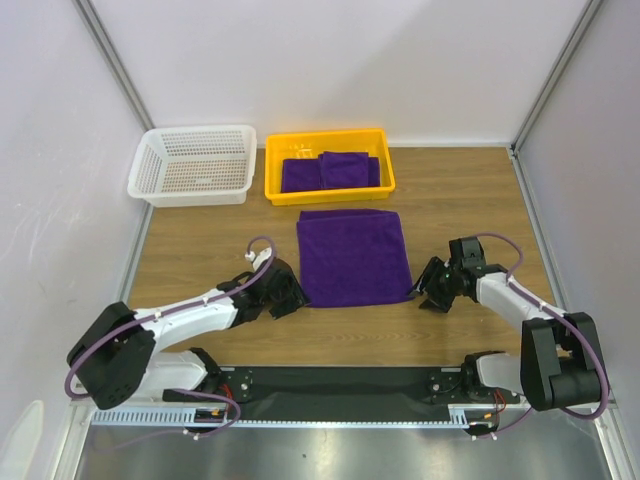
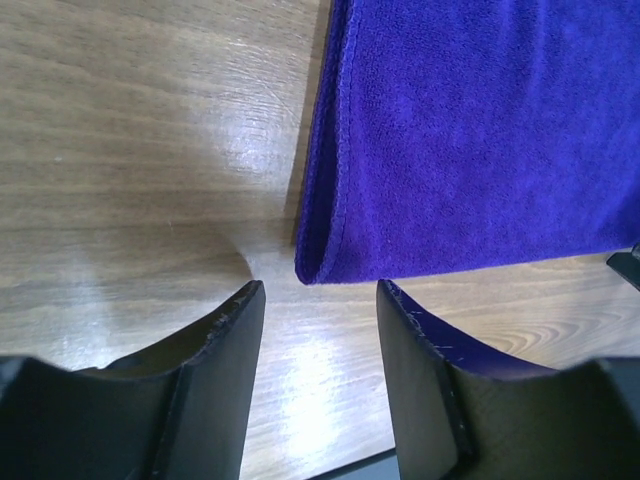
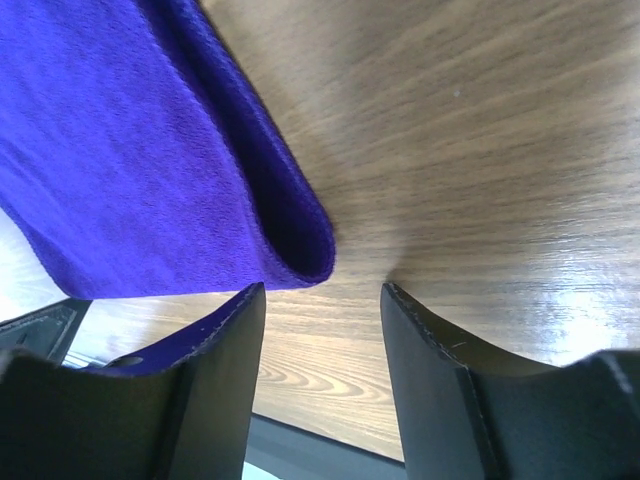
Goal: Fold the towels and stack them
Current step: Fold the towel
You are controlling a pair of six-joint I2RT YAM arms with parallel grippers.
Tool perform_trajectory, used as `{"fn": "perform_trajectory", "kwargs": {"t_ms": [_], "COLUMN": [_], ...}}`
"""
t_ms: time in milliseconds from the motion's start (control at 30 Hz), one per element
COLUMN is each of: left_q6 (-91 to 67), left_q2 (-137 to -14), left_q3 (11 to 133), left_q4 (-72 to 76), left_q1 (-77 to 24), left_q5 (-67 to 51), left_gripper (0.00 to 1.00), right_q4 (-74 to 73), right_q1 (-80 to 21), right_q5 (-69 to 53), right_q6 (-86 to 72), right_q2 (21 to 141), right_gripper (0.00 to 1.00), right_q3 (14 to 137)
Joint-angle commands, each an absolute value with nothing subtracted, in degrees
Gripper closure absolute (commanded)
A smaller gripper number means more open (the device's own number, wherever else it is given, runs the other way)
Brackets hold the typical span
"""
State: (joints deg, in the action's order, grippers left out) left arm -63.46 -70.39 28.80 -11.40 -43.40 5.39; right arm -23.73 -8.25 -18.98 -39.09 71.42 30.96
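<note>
Folded purple towel (image 1: pixel 353 257) flat on table (image 1: pixel 460 200), L pincer (image 2: pixel 320 292) & R pincer (image 3: pixel 322 290) spread, each at near corner

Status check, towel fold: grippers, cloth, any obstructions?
Both open, empty: left gripper at near-left corner of towel, right gripper at near-right corner. Towel flat on table, doubled. Nothing between jaws and towel.

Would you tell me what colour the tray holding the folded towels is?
The tray is yellow; the top external view shows it best.
</note>
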Motion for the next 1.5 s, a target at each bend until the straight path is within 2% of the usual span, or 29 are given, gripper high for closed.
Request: {"fn": "perform_trajectory", "kwargs": {"t_ms": [0, 200, 433, 500, 600, 633, 667, 700, 967, 1133, 1300, 1467], "left_q6": [-64.08, -63.98, -64.69, -64.86, -65.04, -64.95, -64.78, -64.69, -64.24, -65.30, -66.44, -68.29], "left_q2": [-72.15, -73.56, -76.29, -77.17, -76.73, -76.29, -75.94, -74.98, -70.76, -67.25, -61.97, -58.63], "left_q3": [28.30, 28.83, 28.04, 27.95, 28.04, 28.04, 27.95, 27.86, 28.21, 33.29, 38.75, 45.16], "left_q4": [-8.00, -7.65, -5.71, -5.54, -7.11, -7.82, -9.13, -9.84, -18.44, -30.11, -39.36, -45.09], "left_q1": [-43.86, -43.86, -43.86, -43.95, -44.12, -44.12, -44.30, -44.30, -46.84, -50.88, -51.68, -50.28], "left_q5": [6.06, 6.59, 6.15, 6.15, 7.20, 7.73, 8.52, 8.96, 8.79, 9.31, 10.37, 12.39], "left_gripper": [0.47, 0.52, 0.57, 0.66, 0.80, 0.85, 0.96, 1.00, 1.00, 1.00, 1.00, 1.00], "right_q4": [-20.39, -18.55, -17.23, -17.23, -18.10, -18.45, -19.07, -19.33, -26.44, -35.22, -41.92, -43.86], "right_q1": [-8.26, -8.17, -8.35, -8.26, -8.26, -8.26, -8.26, -8.35, -8.44, -8.52, -9.14, -9.23], "right_q5": [-18.90, -17.76, -16.70, -16.61, -16.00, -15.74, -15.73, -15.65, -16.35, -17.75, -18.28, -16.70], "right_q6": [-40.17, -39.99, -39.38, -39.37, -39.11, -38.85, -38.67, -38.50, -36.92, -36.47, -37.79, -38.23], "right_q2": [71.63, 73.21, 75.50, 75.59, 74.97, 74.71, 74.18, 74.09, 69.53, 60.57, 55.03, 57.55], "right_gripper": [0.46, 0.55, 0.74, 0.84, 0.93, 1.00, 1.00, 1.00, 1.00, 1.00, 1.00, 1.00], "right_q3": [30.15, 30.06, 30.15, 30.15, 30.32, 30.41, 30.32, 30.41, 29.09, 30.41, 35.49, 42.70]}}
